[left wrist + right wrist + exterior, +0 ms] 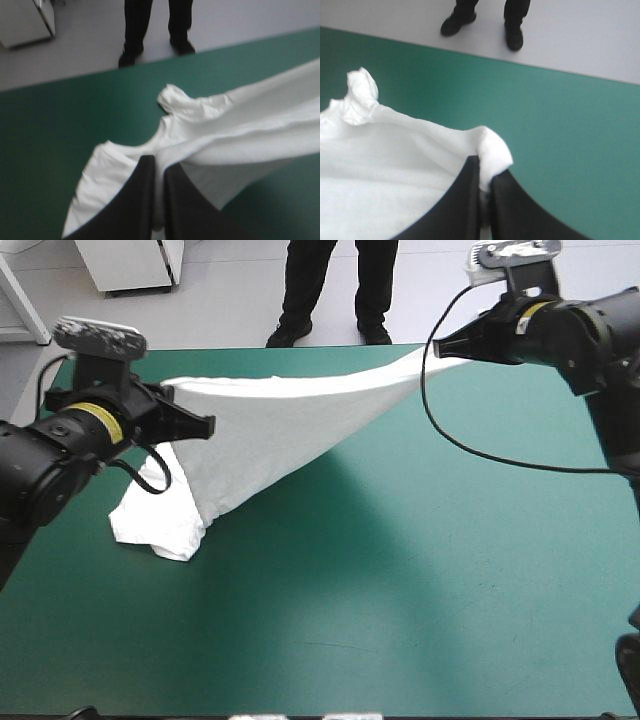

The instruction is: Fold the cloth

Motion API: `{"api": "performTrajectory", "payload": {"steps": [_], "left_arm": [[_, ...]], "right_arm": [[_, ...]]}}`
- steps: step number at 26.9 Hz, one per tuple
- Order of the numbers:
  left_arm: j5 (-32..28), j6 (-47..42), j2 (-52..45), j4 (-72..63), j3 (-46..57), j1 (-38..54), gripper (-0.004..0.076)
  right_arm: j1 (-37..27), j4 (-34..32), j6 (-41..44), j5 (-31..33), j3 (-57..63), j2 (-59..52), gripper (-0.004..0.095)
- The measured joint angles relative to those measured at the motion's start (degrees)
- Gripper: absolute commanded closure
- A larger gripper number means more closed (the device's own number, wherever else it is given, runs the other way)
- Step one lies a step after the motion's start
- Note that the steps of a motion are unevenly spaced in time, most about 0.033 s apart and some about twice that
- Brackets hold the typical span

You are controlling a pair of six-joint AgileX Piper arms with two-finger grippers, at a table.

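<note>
The white T-shirt [270,425] is stretched in the air between both arms, its lower part drooping onto the teal-green cover at the left. My left gripper [205,426] is shut on the T-shirt's left end, above the table's left side. In the left wrist view the black fingers [142,200] pinch a thin fold of T-shirt [235,135] that runs off toward the other arm. My right gripper [447,344] is shut on the T-shirt's far right corner near the table's far edge. The right wrist view shows a bunched white corner [492,150] squeezed at its fingers [465,200].
The table's far edge [300,348] runs just behind the stretched cloth. Bare teal-green cover [400,590] spreads across the middle and front of the table. A crumpled lobe of the shirt [160,530] rests on the cover at the left.
</note>
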Motion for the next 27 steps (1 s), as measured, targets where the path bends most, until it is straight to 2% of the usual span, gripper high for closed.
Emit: {"api": "performTrajectory", "payload": {"steps": [7,15,22,25,27], "left_arm": [[-4.8,4.1,-0.2,1.1,-14.2,0.0,0.0734],[-15.2,5.8,-0.3,1.1,-20.7,0.0,0.0734],[-27.2,5.9,-0.3,1.1,-24.4,0.0,0.0734],[-33.2,5.9,-0.3,1.2,-28.4,0.0,0.0734],[-35.8,5.9,-0.3,1.0,-30.8,0.0,0.0734]], "right_arm": [[0.0,-3.5,0.0,-6.3,-0.1,-11.2,0.0924],[0.0,-3.5,-2.4,-11.0,-0.3,-19.0,0.0924],[0.0,-3.4,-4.7,-21.4,-0.3,-22.5,0.0923],[0.0,-2.2,-6.9,-29.6,-0.9,-24.3,0.0923],[0.0,-1.0,-7.6,-32.0,-2.8,-24.5,0.0923]]}}
